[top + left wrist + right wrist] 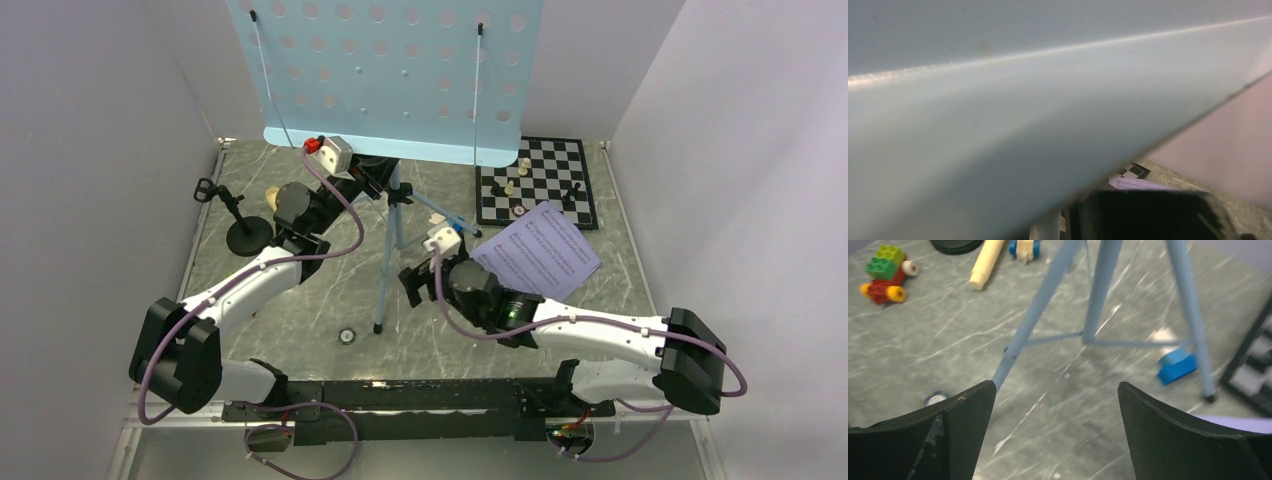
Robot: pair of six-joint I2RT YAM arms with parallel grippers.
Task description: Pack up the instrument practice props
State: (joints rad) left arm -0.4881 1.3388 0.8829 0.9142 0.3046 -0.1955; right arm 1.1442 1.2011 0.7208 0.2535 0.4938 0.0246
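Music stand (390,70): smooth painted metal with a soft sheen. Bench (300,310): grey, marble-veined, faintly glossy. Sheet (537,250): matt paper. Right tool (1056,386): matt black plastic, slightly scuffed.

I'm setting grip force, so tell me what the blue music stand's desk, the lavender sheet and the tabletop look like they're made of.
Music stand desk: likely painted sheet metal, possibly plastic; thin, matte light blue, punched with round holes. Lavender sheet: paper; thin, flat, printed lines. Tabletop: grey-green stone look with white veins, perhaps only a printed laminate.
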